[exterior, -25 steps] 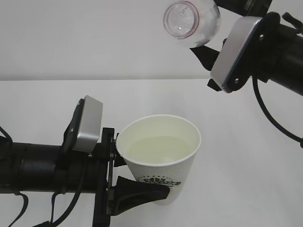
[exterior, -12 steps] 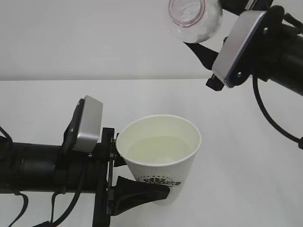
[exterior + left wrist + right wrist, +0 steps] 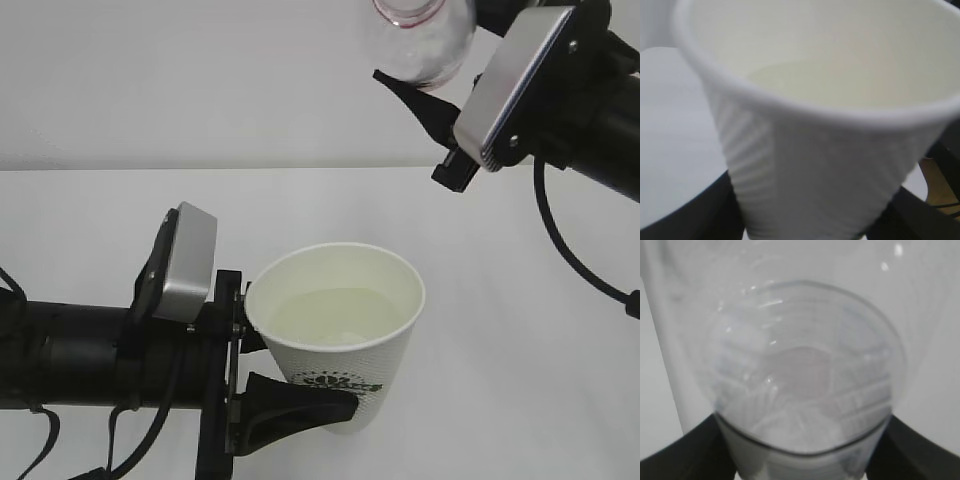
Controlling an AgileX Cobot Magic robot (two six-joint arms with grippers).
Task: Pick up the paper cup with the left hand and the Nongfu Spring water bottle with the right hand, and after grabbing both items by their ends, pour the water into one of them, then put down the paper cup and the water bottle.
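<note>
Your paper cup [image 3: 335, 335] sits low at centre in the left claw [image 3: 285, 385], above the counter [image 3: 520, 330], with the water [image 3: 335, 312] pooled inside it. Your Nongfu Spring water bottle [image 3: 420, 35] is up at the top right, in the right claw [image 3: 430, 95], well apart from the cup.

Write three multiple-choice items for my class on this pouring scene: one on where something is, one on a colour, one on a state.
1. Where is the water bottle relative to the paper cup?
A. Above it, to the right
B. Lying beside it on the table
C. Inside it

2. What colour is the logo on the cup?
A. Red
B. Dark green
C. Blue

3. What is the state of the cup?
A. Empty
B. Tipped over
C. Upright, holding water

Answers: 1 A, the right gripper holds the bottle at the top edge of the exterior view; 2 B, the green mark shows low on the wall; 3 C, a pale pool lies inside while the left gripper clasps it.
</note>
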